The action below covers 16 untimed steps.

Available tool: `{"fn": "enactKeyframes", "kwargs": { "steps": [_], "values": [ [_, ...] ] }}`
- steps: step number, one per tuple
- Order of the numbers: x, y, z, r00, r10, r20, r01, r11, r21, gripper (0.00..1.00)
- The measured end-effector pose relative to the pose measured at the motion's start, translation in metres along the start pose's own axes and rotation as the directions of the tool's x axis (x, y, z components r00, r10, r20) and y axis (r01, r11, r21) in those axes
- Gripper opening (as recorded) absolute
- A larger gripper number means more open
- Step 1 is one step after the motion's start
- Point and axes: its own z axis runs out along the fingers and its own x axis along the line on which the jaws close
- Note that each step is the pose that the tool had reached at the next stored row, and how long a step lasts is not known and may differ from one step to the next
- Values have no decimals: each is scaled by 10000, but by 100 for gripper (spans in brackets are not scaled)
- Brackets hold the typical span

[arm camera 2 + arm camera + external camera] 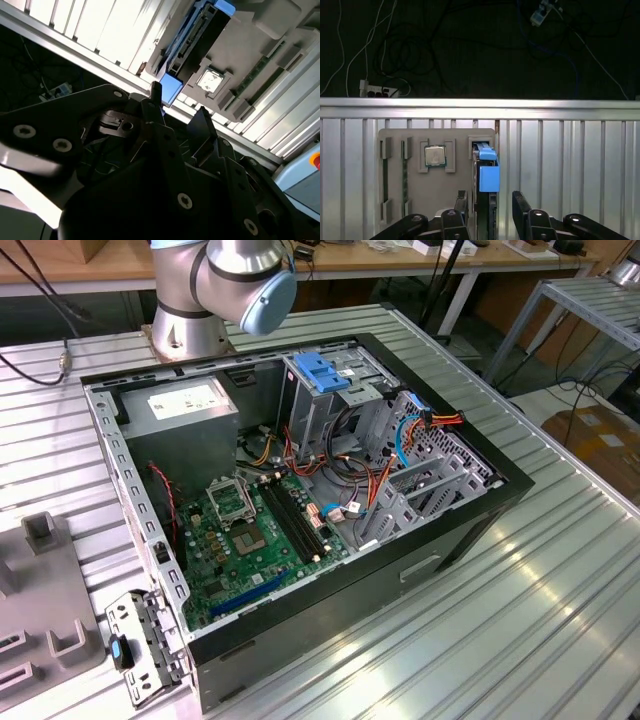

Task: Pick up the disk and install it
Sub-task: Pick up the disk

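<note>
Lab, aluminium workbench (520, 620), opened computer case (350, 592)

Nothing legible; the white label (187, 399) on the power supply (165, 430) is too small to read.

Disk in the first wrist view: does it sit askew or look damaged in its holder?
Nothing stands out. The disk stands on edge, straight in its slot of the grey holder, between the fingers of the open pincer.
</note>
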Motion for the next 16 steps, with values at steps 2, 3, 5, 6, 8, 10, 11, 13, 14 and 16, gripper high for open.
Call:
{"fn": "enactKeyframes", "kwargs": {
  "steps": [2,3,5,6,8,10,11,13,14,16],
  "values": [
    [0,3,46,10000,1,-9,-1,10000,2,48],
    [0,4,62,10000,3,-15,-3,10000,3,48],
    [0,11,94,10000,3,-22,-3,10000,12,48],
    [1,15,107,10000,4,-24,-4,10000,14,48],
    [2,88,285,10000,3,-37,-2,9999,149,48],
    [4,97,454,10000,10,-70,-9,9998,211,48],
    [4,99,522,10000,16,-88,-15,9998,212,48],
    [6,111,677,9999,25,-139,-22,9998,216,48],
    [6,113,688,9999,25,-143,-22,9998,217,48],
    [6,118,721,9999,26,-158,-23,9998,217,48]
  ]
}}
